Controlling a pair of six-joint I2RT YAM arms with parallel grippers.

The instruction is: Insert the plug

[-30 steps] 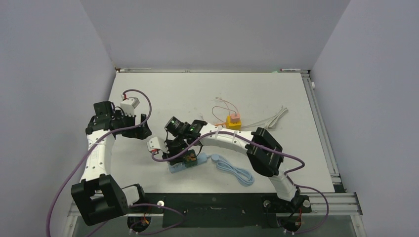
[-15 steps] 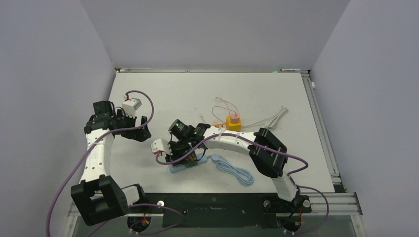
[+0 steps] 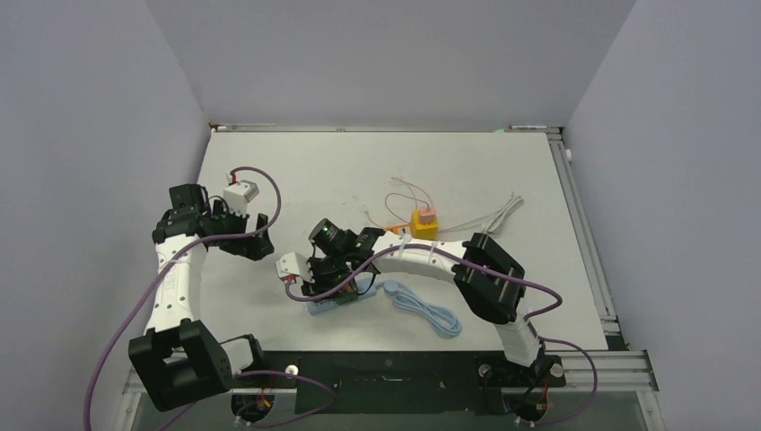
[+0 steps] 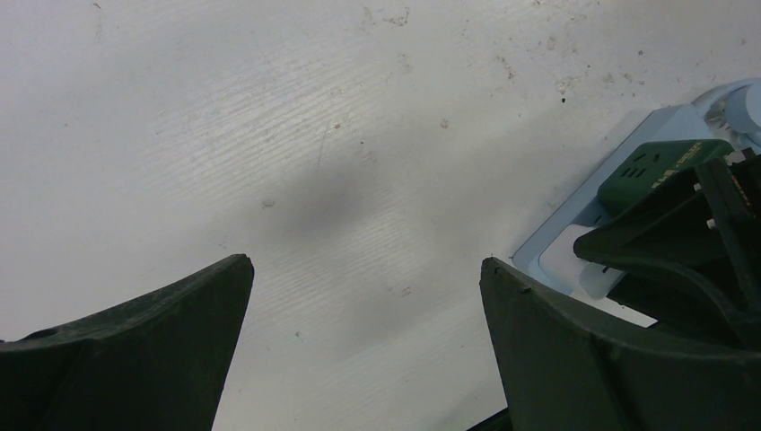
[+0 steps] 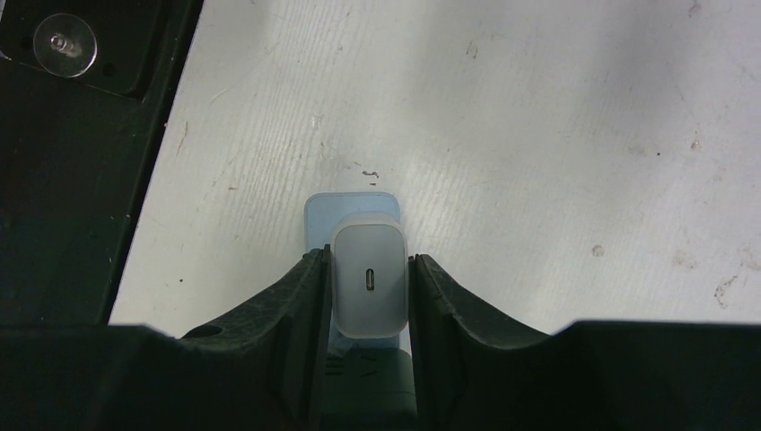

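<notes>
My right gripper [image 5: 368, 265] is clamped on the white plug [image 5: 368, 289], one finger [image 5: 303, 285] pressed to each side. The plug sits directly over the pale blue power strip [image 5: 352, 208], which lies on the table [image 3: 314, 171] near the front edge, a little left of centre. I cannot tell whether the prongs are in a socket. A green adapter [image 4: 651, 166] sits on the strip beside my fingers. The strip's blue cord [image 3: 426, 310] is coiled just to its right. My left gripper [image 4: 363, 269] hangs spread wide over bare table just left of the strip, holding nothing.
</notes>
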